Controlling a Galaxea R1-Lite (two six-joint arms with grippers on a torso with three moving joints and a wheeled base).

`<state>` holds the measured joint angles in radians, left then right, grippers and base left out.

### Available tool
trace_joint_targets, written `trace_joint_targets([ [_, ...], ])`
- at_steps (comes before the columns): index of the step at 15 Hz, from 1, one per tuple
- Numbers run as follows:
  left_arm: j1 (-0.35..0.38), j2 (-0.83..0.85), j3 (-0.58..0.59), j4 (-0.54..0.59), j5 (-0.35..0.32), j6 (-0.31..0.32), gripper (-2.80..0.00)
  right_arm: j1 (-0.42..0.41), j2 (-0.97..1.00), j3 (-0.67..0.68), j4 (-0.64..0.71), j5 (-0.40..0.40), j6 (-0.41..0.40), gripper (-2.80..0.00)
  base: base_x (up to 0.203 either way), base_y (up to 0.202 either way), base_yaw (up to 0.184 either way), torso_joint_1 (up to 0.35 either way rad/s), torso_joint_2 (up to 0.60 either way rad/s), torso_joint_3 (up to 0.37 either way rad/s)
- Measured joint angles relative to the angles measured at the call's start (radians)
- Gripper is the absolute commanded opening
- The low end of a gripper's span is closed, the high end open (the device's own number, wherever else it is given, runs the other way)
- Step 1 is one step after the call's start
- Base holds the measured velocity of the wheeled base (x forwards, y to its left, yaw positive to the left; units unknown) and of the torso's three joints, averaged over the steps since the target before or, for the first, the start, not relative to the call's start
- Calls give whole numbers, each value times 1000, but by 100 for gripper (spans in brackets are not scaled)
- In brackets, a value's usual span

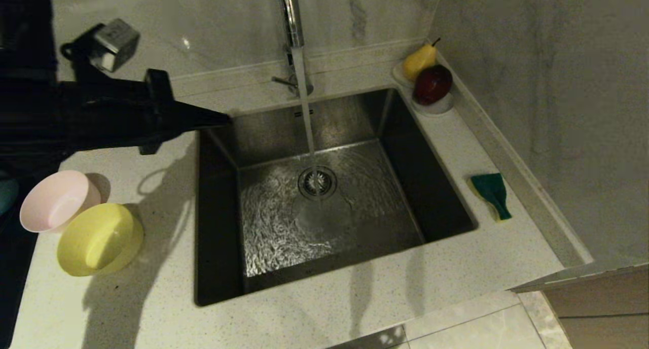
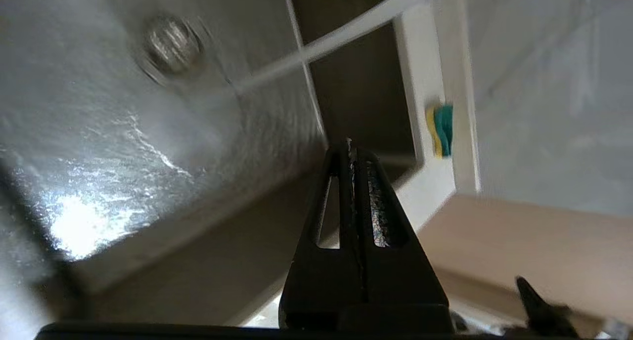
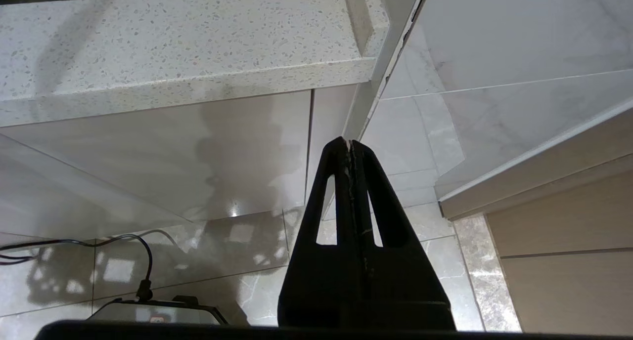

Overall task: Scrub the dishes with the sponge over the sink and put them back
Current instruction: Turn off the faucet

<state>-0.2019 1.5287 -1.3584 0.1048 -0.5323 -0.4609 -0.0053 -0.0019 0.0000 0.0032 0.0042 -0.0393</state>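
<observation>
Speckled stone counter (image 1: 314,308) frames the brushed steel sink (image 1: 324,197); my left gripper (image 1: 223,118), pinched shut and empty, tapers over its corner. My right gripper (image 3: 350,143) hangs closed below.

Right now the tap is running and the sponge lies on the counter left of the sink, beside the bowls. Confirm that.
Wrong side. The head view shows the sponge on the counter right of the sink; the bowls are on the left. The tap is running.

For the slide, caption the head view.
Shut left claw over the sink, tap running, bowls and sponge untouched.
</observation>
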Motion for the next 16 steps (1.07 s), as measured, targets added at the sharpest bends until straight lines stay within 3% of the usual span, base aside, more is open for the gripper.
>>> trace_joint_targets([
  [4, -48, 145, -24, -105, 2, -97, -280, 0, 0, 0, 0, 0, 0, -280, 0, 0, 0, 0, 0, 0],
  [8, -52, 228, -33, -191, 9, -130, -280, 0, 0, 0, 0, 0, 0, -280, 0, 0, 0, 0, 0, 0],
  [12, -51, 318, -82, -315, 75, -211, -280, 0, 1, 0, 0, 0, 0, -280, 0, 0, 0, 0, 0, 0],
  [16, -51, 374, -134, -400, 83, -267, -280, 0, 1, 0, 0, 0, 0, -280, 0, 0, 0, 0, 0, 0],
])
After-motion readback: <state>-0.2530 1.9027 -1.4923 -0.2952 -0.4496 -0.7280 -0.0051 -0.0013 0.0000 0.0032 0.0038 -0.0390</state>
